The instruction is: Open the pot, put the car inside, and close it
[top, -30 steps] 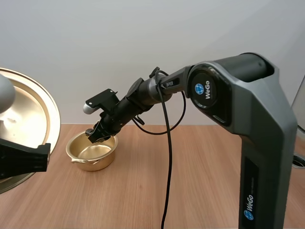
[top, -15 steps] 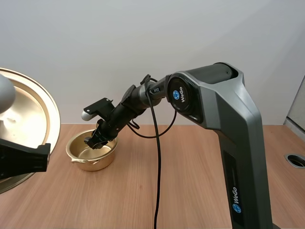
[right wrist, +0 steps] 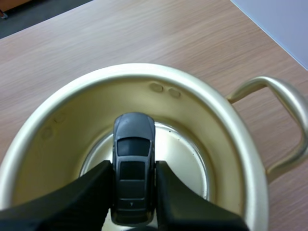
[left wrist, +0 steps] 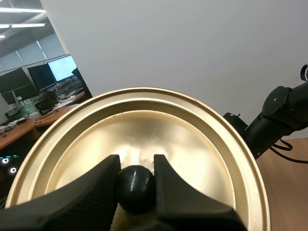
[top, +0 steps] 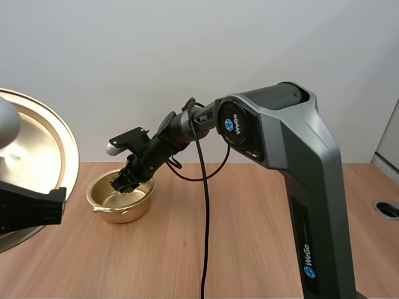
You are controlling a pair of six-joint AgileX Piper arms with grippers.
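Observation:
The gold pot [top: 120, 198] stands open on the wooden table at the left. My right gripper [top: 120, 182] reaches down inside its rim, shut on a small dark grey toy car [right wrist: 133, 166]. The car hangs between the fingers [right wrist: 89, 192] above the pot's shiny bottom [right wrist: 185, 159], nose pointing away. My left gripper [left wrist: 136, 180] is shut on the black knob [left wrist: 135, 188] of the gold lid [left wrist: 192, 144], holding it tilted and lifted well off the pot. In the high view the lid [top: 37, 156] looms large at the left edge.
The pot's side handle [right wrist: 284, 120] sticks out over the bare wooden table [top: 249, 237]. The right arm's grey body [top: 299, 187] rises at the centre right. A round hole [top: 388, 209] sits in the table at the far right.
The right arm swung leftward and its gripper sank with the car from the pot's rim down into the pot. The lid in the left gripper has stayed still.

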